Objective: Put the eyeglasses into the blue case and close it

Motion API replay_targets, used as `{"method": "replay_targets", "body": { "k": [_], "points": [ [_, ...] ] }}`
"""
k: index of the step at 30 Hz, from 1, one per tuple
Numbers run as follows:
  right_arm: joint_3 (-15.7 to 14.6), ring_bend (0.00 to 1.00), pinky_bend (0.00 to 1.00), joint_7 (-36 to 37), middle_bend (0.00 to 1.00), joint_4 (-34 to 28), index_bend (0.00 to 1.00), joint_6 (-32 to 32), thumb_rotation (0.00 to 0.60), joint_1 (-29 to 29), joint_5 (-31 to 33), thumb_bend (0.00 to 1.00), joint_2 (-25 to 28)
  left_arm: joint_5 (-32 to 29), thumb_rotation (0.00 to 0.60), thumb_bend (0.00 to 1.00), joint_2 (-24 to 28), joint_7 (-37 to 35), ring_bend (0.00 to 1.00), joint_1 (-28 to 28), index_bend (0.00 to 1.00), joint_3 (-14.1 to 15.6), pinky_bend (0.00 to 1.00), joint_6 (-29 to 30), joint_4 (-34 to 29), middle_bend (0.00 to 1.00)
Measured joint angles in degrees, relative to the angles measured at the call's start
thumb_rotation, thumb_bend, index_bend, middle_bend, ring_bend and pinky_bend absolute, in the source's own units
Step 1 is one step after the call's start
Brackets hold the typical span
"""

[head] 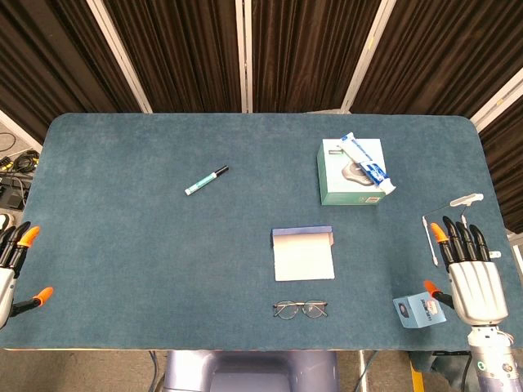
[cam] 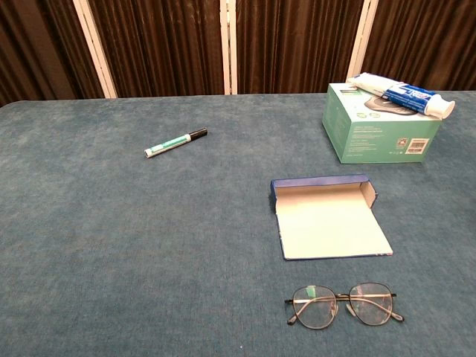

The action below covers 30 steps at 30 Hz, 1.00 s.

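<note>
I am resting my right robot hand [head: 472,273] and left robot hand [head: 11,260] empty, fingers extended, at the counter [head: 122,245] edges. Eyeglasses [cam: 344,304] are lying just before the open blue case [cam: 329,216]; grasping them comes next.

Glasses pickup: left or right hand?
Right, probably. The glasses lie near the front edge, just right of center, closer to the right hand than to the left hand at the far left edge. Both hands hold nothing.

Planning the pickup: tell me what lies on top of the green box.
A toothpaste tube lies across the top of the green box. The lid area under the tube is covered.
</note>
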Motion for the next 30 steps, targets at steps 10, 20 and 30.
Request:
{"method": "replay_targets", "body": {
  "k": [10,20,30],
  "points": [
    [-0.49,0.0,0.0,-0.31,0.0,0.31,0.0,-2.01,0.6,0.66,0.14,0.0,-0.29,-0.77,0.6,0.0,-0.2,0.33,0.0,-0.36,0.0,-0.35,0.0,-0.87,-0.13,0.0],
    [-1.49,0.0,0.0,-0.16,0.0,-0.25,0.22,-14.47,0.6,7.42,-1.55,0.0,0.25,-3.8,0.6,0.0,-0.81,1.69,0.0,-1.41,0.0,-1.27,0.0,-3.42,0.15,0.0],
    [0.54,0.0,0.0,5.36,0.0,-5.03,0.44,-38.61,0.6,22.23,4.27,0.09,-0.14,-8.05,0.6,0.0,-2.23,4.9,0.0,-2.39,0.0,-2.47,0.0,-5.77,0.52,0.0]
  ]
}}
